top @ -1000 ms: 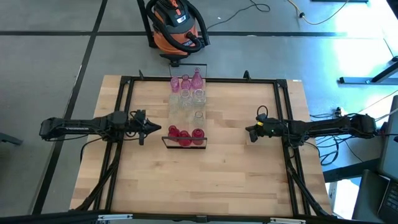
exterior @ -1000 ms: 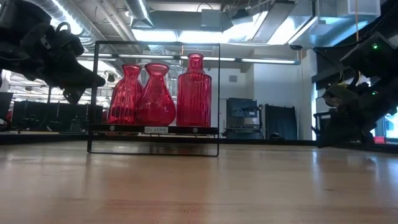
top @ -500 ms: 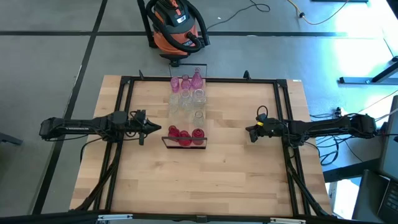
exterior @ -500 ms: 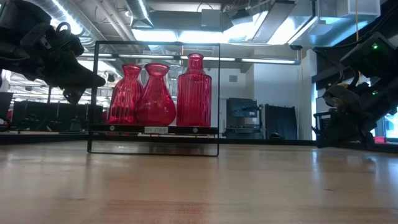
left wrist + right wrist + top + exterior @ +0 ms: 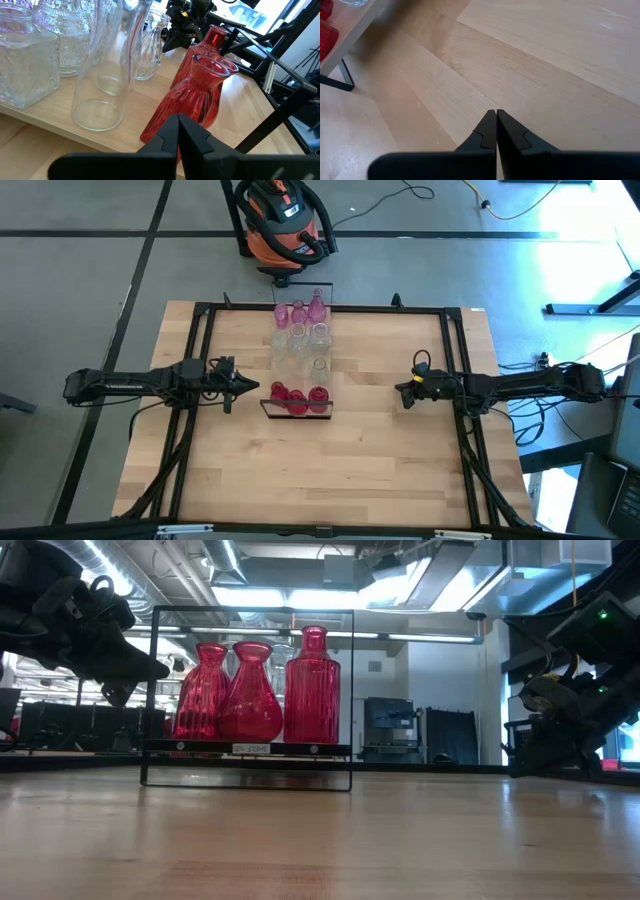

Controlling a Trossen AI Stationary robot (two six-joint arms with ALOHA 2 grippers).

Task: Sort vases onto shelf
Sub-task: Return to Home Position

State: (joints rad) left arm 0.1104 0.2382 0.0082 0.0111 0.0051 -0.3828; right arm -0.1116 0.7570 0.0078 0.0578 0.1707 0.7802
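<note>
The shelf (image 5: 300, 365), a narrow light-wood plank on a thin black frame (image 5: 250, 748), runs from the table's far edge toward its middle. Vases stand on it by their bases: pink ones (image 5: 298, 311) at the far end, clear ones (image 5: 300, 345) in the middle, three red ones (image 5: 297, 395) at the near end. The red vases (image 5: 250, 690) are left of centre in the low view. My left gripper (image 5: 256, 388) is shut, just left of the red vases (image 5: 197, 95), touching nothing. My right gripper (image 5: 400, 390) is shut over bare table (image 5: 530, 75), right of the shelf.
An orange and black shop vacuum (image 5: 285, 220) stands on the floor beyond the table's far edge. Black frame rails (image 5: 195, 380) run along the table's left and right sides (image 5: 465, 440). The near half of the tabletop (image 5: 320, 470) is bare wood.
</note>
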